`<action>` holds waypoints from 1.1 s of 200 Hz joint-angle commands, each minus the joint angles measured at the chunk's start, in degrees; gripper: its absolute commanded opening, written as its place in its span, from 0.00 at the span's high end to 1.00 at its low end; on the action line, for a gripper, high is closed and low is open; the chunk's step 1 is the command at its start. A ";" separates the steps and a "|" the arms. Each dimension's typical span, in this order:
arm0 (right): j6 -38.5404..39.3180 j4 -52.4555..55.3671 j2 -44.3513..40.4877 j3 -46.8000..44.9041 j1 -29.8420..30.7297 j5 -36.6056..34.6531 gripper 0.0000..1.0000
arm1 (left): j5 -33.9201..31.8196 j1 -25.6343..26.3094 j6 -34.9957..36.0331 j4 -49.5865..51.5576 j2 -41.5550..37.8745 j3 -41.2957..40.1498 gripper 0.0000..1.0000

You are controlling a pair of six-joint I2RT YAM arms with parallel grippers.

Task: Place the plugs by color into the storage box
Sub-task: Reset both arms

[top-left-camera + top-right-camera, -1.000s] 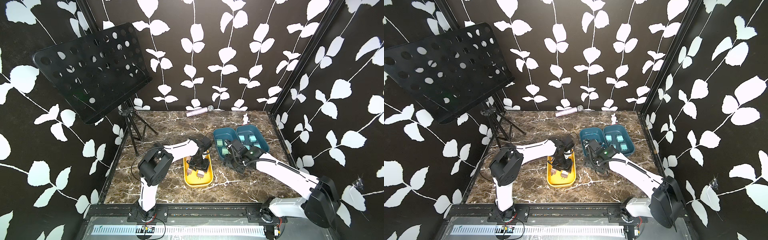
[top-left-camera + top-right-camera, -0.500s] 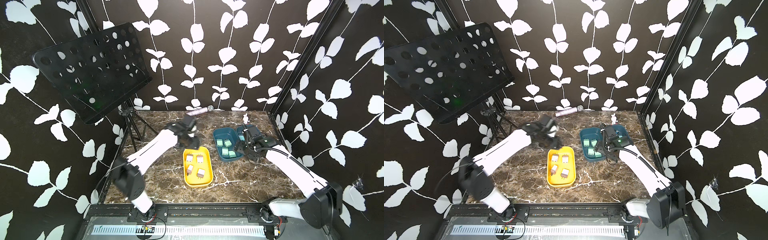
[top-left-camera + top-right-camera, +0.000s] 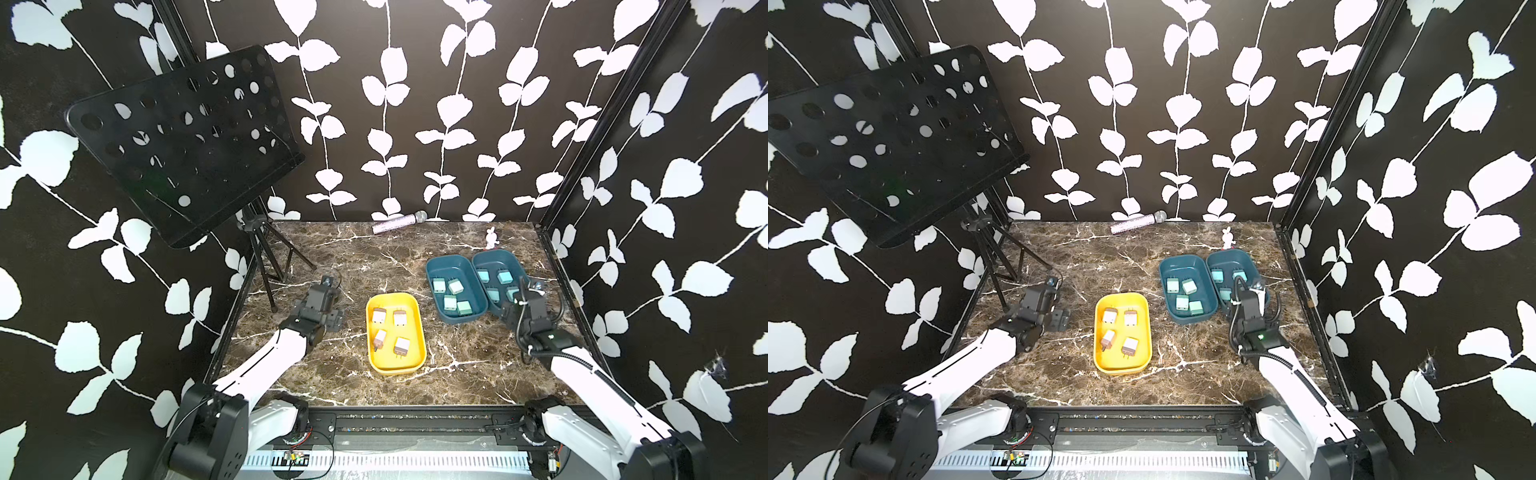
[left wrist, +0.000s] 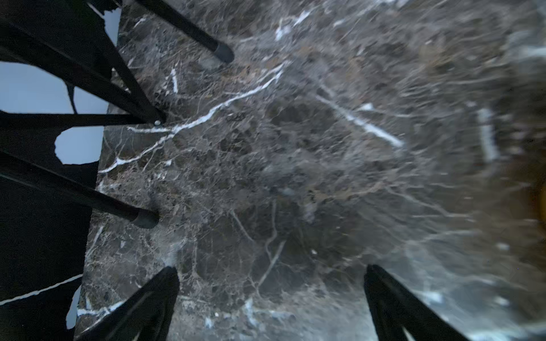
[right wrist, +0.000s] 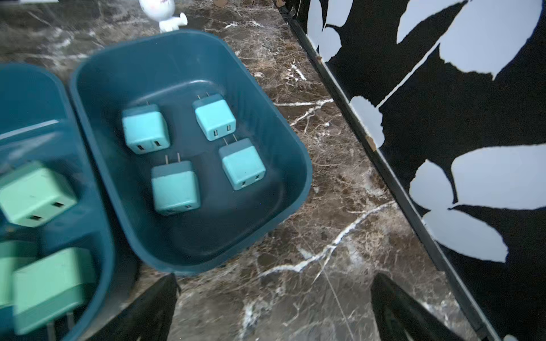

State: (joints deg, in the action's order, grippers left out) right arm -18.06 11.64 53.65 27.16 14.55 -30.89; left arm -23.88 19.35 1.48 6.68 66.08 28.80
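Four blue plugs [image 5: 175, 186] we see whole, green plugs [image 5: 37, 193] cut off/blurry; right gripper [image 5: 274, 280] & left gripper [image 4: 271, 268] gape wide, empty.

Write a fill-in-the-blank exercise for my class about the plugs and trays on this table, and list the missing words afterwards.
1. The yellow tray holds ____ beige plugs.
2. The tray of green plugs stands ____ the yellow tray and the light blue plugs.
3. The small toy behind the light blue plugs is a ____.
4. The left gripper and the right gripper are both ____ and hold nothing.
Missing words: four; between; rabbit; open.
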 commanded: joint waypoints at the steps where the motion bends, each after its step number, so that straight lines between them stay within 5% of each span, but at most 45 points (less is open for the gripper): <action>1: 10.17 -18.51 0.66 -4.98 -0.44 -4.36 0.01 | -2.94 -0.96 7.90 -27.51 2.13 -6.71 0.01; 35: 10.86 -31.27 8.18 -8.40 -1.70 -4.18 0.00 | 15.57 -7.33 10.08 -40.02 9.27 -5.51 0.01; 69: 13.65 -43.15 18.48 -5.86 -4.09 -1.84 0.00 | 23.27 -13.36 9.95 -49.41 19.26 -2.49 0.01; 86: 14.17 -48.97 22.48 -4.97 -4.26 -4.93 0.01 | 23.03 -19.93 1.34 -56.25 21.64 -5.62 0.01; 166: 14.77 -66.33 29.60 -8.88 -9.36 2.39 0.00 | 25.20 -18.80 4.15 -56.72 22.69 -5.51 0.01; 182: 15.08 -58.24 29.50 -5.30 -9.59 6.77 0.01 | 25.18 -18.76 4.07 -56.77 22.69 -5.47 0.01; 201: 18.32 -73.22 36.50 -8.20 -9.56 10.00 0.00 | 25.12 -18.74 4.15 -56.77 22.69 -5.43 0.01; 220: 15.76 -61.96 33.10 -5.60 -9.99 9.16 0.01 | 25.27 -18.53 4.53 -56.10 22.77 -5.14 0.01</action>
State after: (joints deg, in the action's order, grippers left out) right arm -1.78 -48.73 88.14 19.62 4.91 -24.27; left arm 0.64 0.34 5.98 -48.40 89.67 23.99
